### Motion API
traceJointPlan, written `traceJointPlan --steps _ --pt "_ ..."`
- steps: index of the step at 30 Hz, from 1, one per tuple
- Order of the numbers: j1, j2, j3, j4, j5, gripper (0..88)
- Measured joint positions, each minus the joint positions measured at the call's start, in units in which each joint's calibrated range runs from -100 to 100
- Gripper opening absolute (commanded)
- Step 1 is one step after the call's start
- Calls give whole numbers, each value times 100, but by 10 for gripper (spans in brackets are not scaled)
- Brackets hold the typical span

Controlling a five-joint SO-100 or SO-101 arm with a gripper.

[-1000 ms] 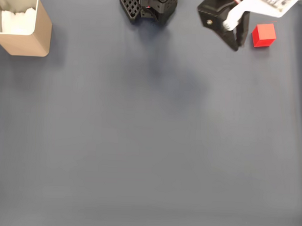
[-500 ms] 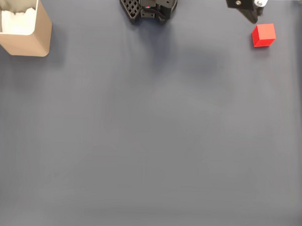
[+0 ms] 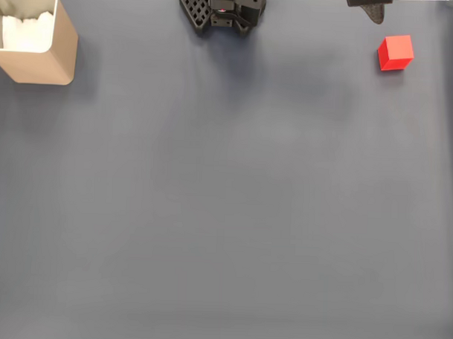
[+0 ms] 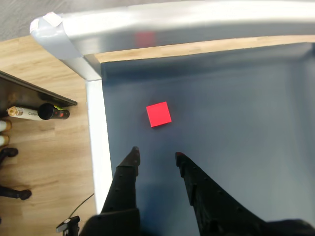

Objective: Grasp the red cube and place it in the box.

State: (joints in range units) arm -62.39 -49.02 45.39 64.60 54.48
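Note:
The red cube (image 3: 395, 53) rests on the blue-grey mat at the upper right of the fixed view, and in the wrist view the red cube (image 4: 158, 114) lies flat just beyond my fingertips. My gripper (image 4: 156, 154) hangs above it, open, with nothing between its black fingers. In the fixed view just a black tip of the gripper (image 3: 371, 6) pokes in at the top edge, left of the cube. The beige box (image 3: 38, 53) stands in the upper left corner, with white material inside.
The arm's black base (image 3: 223, 9) sits at the top centre of the fixed view. In the wrist view the mat ends at a taped silver edge (image 4: 96, 128) close to the cube, with wooden floor and a black shelf (image 4: 34, 96) beyond.
The gripper has drawn back towards the top edge of the fixed view, from beside the cube to mostly out of frame. The cube and box have not moved.

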Motion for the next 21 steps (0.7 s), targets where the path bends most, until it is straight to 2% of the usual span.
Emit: traceJointPlan --steps 15,21 --pt "289 -122 425 -756 586 275" --pt "319 -87 425 -986 635 288"
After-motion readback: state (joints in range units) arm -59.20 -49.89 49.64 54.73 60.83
